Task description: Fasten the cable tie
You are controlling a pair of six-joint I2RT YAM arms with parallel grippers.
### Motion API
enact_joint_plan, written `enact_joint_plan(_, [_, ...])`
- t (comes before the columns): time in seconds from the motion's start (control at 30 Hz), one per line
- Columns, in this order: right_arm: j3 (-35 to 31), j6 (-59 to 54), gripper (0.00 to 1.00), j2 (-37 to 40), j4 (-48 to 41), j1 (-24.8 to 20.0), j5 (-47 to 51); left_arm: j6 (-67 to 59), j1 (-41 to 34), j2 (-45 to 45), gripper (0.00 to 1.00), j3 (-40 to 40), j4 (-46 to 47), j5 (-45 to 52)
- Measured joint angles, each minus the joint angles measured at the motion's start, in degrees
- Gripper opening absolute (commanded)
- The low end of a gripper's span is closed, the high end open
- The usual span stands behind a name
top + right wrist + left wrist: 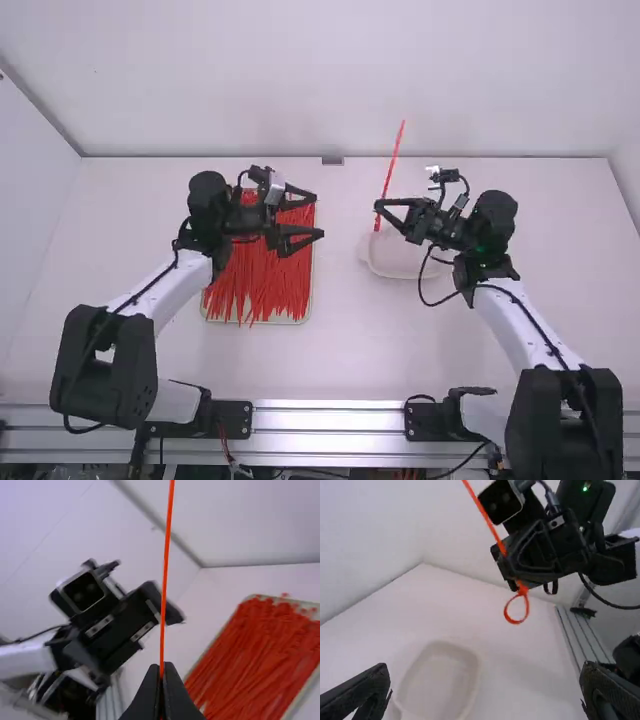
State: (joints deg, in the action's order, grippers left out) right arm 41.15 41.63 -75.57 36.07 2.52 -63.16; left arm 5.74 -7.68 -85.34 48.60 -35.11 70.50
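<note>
- Red-orange cable tie (392, 165): held off the table at about 1 o'clock from the table's middle in the high view. Its long tail stands up toward 12 o'clock, slightly tilted.
- Loop (516, 610): small and closed, hanging just below the holding fingers in the left wrist view. The tail appears to pass through the head, though the head itself is too small to make out.
- Right gripper (380, 215): fingers pressed together on the tie's strap, just above the loop.
- Left gripper (315, 215): fingers spread wide with nothing between them. It sits at 9 o'clock from the right gripper, well apart from it and facing it.
- Progress (judged): threading looks done, since a loop exists and holds its shape. What may be left is drawing the tail further to tighten it, then putting the tie down. The free claw is placed to take the tail or the loop.
- Dish (400, 262): white and shallow, on the table beneath the loop and not touching it. It is a likely drop-off place.
- Tray (257, 320): flat, at 9 o'clock from the table's middle, under the left gripper.
- Spare ties (260, 285): a dense red heap lying lengthwise in the tray.
- Table (400, 330): white and matt.
- Walls (300, 70): plain white, enclosing the table at 12, 9 and 3 o'clock.
- Rail (330, 410): metal, along the 6 o'clock edge, carrying both arm bases.
</note>
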Motion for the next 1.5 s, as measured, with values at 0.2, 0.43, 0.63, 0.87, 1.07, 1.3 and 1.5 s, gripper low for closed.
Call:
enact_joint_plan(0.2, [0.00,-10.67,0.00,0.00,-13.18,-3.80,6.10,-7.04,2.16,0.00,0.99,0.22,16.39,-3.28])
enact_joint_plan(0.43, [0.02,-18.82,0.00,0.00,-21.81,-3.76,16.17,-14.93,4.13,0.00,0.99,0.22,28.63,-9.57])
enact_joint_plan(0.63, [0.02,-22.38,0.00,0.00,-25.68,-0.02,28.11,-16.37,4.09,0.00,0.99,0.22,31.23,-15.02])
enact_joint_plan(0.87, [0.04,-23.61,0.00,-2.73,-25.24,5.49,42.88,-16.35,4.09,0.00,0.99,0.22,31.21,-16.79])
enact_joint_plan(1.07, [0.04,-23.58,0.00,-12.44,-19.91,7.30,49.70,-16.35,4.09,0.00,0.99,0.22,31.41,-16.76])
enact_joint_plan(1.3, [0.04,-21.53,0.00,-21.62,-15.91,5.03,49.37,-16.37,4.09,0.00,0.99,0.22,31.47,-15.72])
enact_joint_plan(1.5, [0.04,-21.03,0.02,-22.80,-17.20,4.20,48.68,-16.33,4.09,0.00,0.99,0.22,31.58,-15.67])
